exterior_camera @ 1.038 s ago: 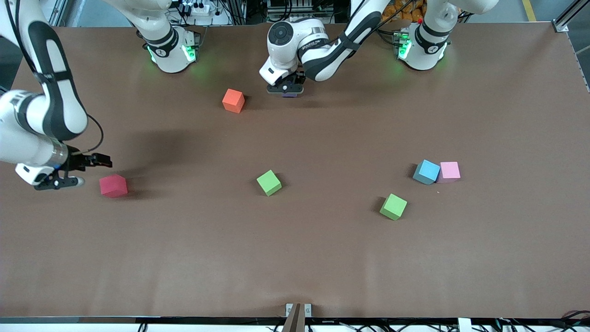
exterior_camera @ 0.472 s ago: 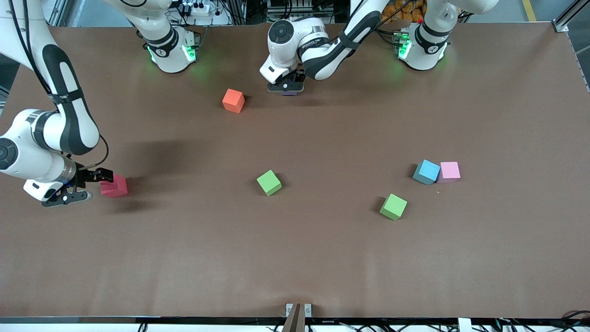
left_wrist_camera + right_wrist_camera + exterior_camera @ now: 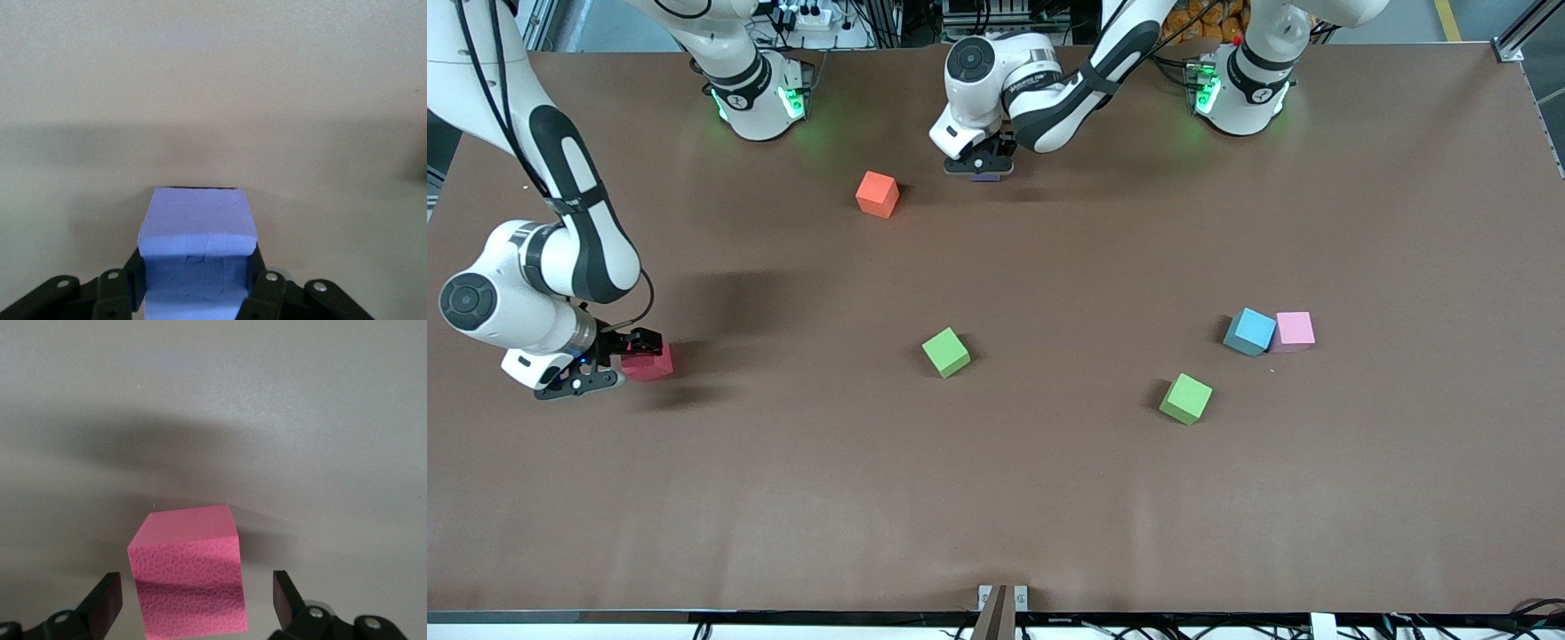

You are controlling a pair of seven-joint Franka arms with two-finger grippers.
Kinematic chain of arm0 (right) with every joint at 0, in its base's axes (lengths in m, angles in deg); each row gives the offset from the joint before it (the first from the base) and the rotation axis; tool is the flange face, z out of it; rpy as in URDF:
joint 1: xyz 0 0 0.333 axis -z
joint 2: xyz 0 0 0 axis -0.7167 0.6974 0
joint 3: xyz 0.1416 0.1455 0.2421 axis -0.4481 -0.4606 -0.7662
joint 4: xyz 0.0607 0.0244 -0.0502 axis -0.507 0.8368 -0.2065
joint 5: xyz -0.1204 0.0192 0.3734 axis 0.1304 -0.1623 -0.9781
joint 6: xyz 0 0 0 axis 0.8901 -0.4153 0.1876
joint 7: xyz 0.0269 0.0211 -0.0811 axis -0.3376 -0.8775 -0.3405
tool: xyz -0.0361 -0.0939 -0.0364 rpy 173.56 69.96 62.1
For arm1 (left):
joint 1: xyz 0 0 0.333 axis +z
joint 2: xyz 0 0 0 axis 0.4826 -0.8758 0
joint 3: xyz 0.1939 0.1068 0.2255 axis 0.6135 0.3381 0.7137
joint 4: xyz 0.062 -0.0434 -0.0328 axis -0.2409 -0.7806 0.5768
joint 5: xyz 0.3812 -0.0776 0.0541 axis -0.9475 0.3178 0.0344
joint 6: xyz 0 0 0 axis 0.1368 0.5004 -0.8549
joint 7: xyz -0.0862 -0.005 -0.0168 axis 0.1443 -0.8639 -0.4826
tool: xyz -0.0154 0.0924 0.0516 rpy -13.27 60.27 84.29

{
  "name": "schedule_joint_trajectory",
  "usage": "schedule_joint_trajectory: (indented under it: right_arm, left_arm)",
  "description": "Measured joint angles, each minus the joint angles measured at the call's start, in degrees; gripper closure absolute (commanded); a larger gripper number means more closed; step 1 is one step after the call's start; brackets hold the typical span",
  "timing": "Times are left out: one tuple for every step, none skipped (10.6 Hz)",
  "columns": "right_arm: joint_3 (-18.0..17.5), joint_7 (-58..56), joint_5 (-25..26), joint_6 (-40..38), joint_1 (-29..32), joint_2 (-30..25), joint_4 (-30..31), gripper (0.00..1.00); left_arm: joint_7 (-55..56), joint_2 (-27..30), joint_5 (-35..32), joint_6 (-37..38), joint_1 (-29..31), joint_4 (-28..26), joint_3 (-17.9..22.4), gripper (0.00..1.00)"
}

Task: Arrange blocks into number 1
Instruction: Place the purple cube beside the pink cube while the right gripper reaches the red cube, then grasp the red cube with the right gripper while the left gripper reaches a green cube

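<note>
The left gripper (image 3: 982, 167) is down at the desk (image 3: 1049, 498) between the two arm bases, with its fingers (image 3: 265, 288) clamped on the purple block (image 3: 197, 247). In the left wrist view both finger faces press against the sides of that block, which rests low on the desk surface; in the front view only a sliver of it shows under the gripper.

The right gripper (image 3: 609, 363) is low over the desk at the right arm's end, its fingers (image 3: 107, 603) spread wide to either side of the red block (image 3: 649, 363) and clear of its faces. That block sits on the desk.

The orange block (image 3: 878, 194) lies just beside the left gripper, toward the right arm's end. One green block (image 3: 946, 352) lies mid-desk; a second green block (image 3: 1185, 398) lies nearer the front camera, toward the left arm's end. The light blue block (image 3: 1250, 331) and the pink block (image 3: 1294, 330) sit touching, side by side.
</note>
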State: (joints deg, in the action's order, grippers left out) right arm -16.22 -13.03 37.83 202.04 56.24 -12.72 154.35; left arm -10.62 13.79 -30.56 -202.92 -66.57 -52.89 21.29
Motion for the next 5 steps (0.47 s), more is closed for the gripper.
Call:
schedule_joint_trajectory:
  right_arm:
    - [0.0, 0.0, 0.0, 0.03, 0.0, 0.24, 0.07, 0.0]
    - [0.0, 0.0, 0.0, 0.03, 0.0, 0.35, 0.15, 0.0]
    - [0.0, 0.0, 0.0, 0.03, 0.0, 0.4, 0.24, 0.39]
    - [-0.01, 0.0, 0.0, 0.03, 0.0, 0.43, 0.3, 0.71]
    - [-0.02, 0.0, 0.0, 0.03, -0.01, 0.44, 0.32, 0.84]
  left_arm:
    - [0.07, 0.0, 0.0, -0.15, 0.0, 0.01, 0.0, 0.0]
    - [0.21, 0.0, 0.0, -0.43, 0.07, 0.1, 0.0, 0.0]
    - [0.35, 0.01, 0.0, -0.69, 0.31, 0.46, 0.01, 0.0]
    - [0.5, 0.14, 0.0, -0.8, 0.82, 1.16, 0.03, 0.0]
    - [0.52, 0.63, 0.0, -0.84, 1.84, 2.12, 0.03, 0.0]
